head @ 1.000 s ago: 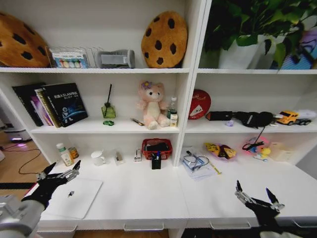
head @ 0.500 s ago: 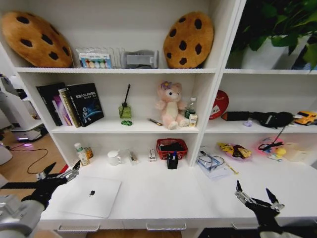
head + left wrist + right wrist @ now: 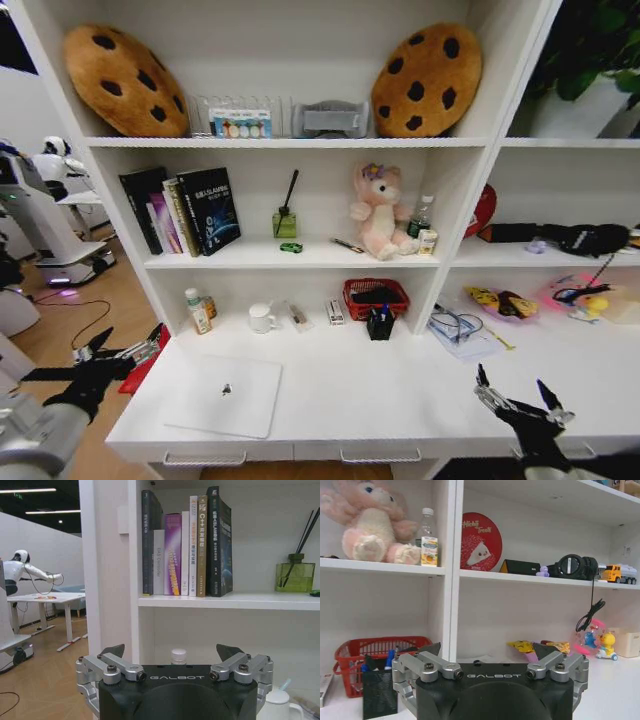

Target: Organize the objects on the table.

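Note:
A closed silver laptop (image 3: 225,395) lies flat on the left part of the long white table (image 3: 400,395). On the shelf above sit a tiny green toy car (image 3: 291,247) and a slim pen (image 3: 348,245). Blue pens stand in a black holder (image 3: 379,323) in front of the red basket; the same holder (image 3: 377,692) appears in the right wrist view. My left gripper (image 3: 125,352) hangs open beyond the table's left end, left of the laptop; its fingers (image 3: 112,651) are spread with nothing between them. My right gripper (image 3: 520,395) is open and empty over the table's front right, its fingers (image 3: 546,651) apart.
A red mesh basket (image 3: 375,297), white mug (image 3: 261,318) and two small bottles (image 3: 200,311) stand at the back of the table. Glasses on papers (image 3: 455,332) lie to the right. Books (image 3: 180,210), a green diffuser (image 3: 285,222) and a plush bear (image 3: 380,212) fill the shelf. Another robot (image 3: 50,200) stands far left.
The whole head view has shifted right, so I have moved sideways to the left. Both grippers keep their places in the picture and stay open. Nothing on the table has moved.

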Available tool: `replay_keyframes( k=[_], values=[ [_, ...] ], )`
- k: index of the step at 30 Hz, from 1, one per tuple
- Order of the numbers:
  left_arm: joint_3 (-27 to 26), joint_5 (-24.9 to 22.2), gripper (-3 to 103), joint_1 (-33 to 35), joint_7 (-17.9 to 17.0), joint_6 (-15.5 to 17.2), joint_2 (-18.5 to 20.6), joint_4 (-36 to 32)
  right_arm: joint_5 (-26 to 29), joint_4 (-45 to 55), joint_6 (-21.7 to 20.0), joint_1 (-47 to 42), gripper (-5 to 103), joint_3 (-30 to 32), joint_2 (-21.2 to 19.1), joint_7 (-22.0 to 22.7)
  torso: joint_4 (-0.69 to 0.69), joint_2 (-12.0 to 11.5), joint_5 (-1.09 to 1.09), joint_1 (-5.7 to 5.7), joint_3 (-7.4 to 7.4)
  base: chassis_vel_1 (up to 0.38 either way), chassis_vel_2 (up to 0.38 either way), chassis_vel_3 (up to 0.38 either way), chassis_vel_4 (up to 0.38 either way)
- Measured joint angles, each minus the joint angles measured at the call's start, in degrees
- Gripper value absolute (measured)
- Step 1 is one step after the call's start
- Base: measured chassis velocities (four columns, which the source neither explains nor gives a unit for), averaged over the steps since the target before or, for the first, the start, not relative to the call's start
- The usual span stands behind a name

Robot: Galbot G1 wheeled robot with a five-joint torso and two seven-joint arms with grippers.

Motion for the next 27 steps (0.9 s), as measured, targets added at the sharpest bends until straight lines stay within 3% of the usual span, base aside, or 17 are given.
replay_keyframes(
  k=[12, 27],
  values=[
    [0.0, 0.0, 100, 0.0, 0.0, 0.0, 0.0, 0.0, 0.0, 0.0, 0.0, -0.01, 100, 0.0, 0.0, 0.0, 0.01, 0.01, -0.02, 0.0, 0.0, 0.124, 0.124, -0.132, -0.126],
    [0.0, 0.0, 100, 0.0, 0.01, 0.0, 0.0, 0.0, 0.0, 0.0, 0.0, -0.01, 100, 0.01, 0.0, 0.01, 0.0, 0.0, 0.01, 0.01, 0.01, 0.02, 0.023, -0.016, -0.022]
  ],
)
